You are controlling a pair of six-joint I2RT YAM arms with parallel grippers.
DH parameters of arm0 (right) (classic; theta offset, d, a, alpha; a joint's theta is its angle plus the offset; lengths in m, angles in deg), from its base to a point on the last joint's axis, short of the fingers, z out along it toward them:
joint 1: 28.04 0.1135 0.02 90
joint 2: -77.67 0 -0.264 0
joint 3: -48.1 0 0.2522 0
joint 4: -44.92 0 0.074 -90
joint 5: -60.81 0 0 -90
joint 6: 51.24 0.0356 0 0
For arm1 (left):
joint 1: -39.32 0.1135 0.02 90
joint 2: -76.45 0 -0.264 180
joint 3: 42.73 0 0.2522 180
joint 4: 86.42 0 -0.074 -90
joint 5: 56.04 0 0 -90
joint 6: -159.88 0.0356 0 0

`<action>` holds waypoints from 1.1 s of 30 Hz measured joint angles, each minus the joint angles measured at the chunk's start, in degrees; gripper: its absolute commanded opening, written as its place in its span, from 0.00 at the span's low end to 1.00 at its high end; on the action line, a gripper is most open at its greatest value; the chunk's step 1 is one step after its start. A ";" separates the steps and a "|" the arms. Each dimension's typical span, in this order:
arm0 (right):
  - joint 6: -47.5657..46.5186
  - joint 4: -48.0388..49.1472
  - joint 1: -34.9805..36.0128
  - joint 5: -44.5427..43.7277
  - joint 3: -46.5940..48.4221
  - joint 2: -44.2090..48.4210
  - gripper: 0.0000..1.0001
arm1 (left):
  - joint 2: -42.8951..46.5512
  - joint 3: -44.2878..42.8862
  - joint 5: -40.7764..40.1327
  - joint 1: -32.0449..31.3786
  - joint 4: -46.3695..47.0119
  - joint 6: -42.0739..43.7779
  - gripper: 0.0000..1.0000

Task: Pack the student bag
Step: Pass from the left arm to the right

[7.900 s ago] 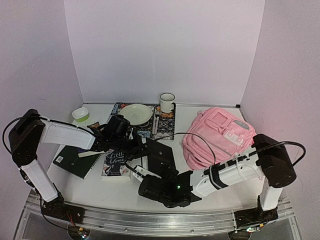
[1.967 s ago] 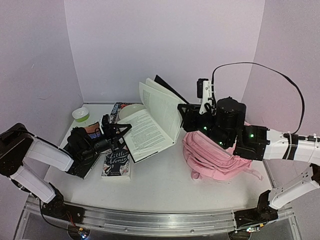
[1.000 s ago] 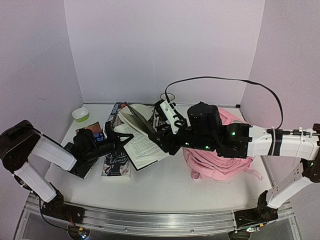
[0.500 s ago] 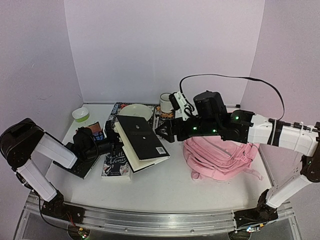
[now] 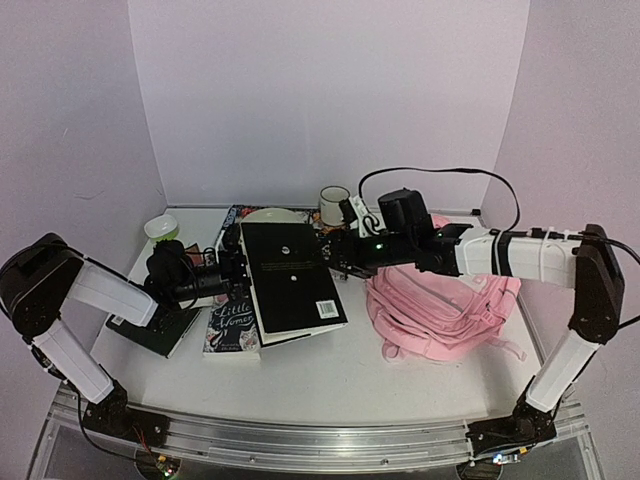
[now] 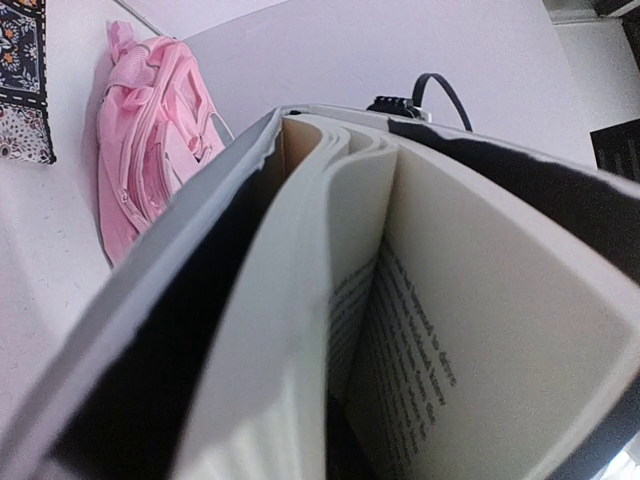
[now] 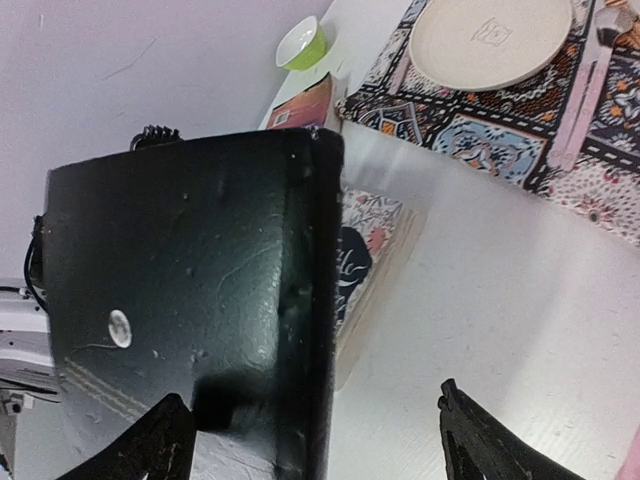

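My left gripper is closed on the black book at its left edge. My right gripper stands wide open and holds nothing. The student bag lies just right of this book.

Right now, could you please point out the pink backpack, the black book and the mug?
pink backpack (image 5: 445,305): top external view, its front fabric.
black book (image 5: 290,270): top external view, middle of its cover.
mug (image 5: 331,207): top external view, its white side.
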 measured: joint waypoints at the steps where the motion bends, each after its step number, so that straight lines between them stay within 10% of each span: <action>1: 1.03 1.24 -0.03 1.39 0.04 -0.73 0.80 | 0.02 -0.15 0.47 -0.03 0.03 -0.03 0.04; 7: 9.20 11.98 -0.60 9.48 0.41 -4.72 0.62 | 0.02 -1.09 0.86 0.04 0.00 -0.48 0.04; 17: 19.90 25.56 -1.88 16.57 -0.80 -6.61 0.01 | -0.56 -1.60 1.33 0.24 2.62 -2.33 0.24; 33: 23.89 29.97 -3.02 12.64 -8.28 -4.25 0.00 | -1.60 8.01 -4.13 4.49 3.56 -2.82 0.86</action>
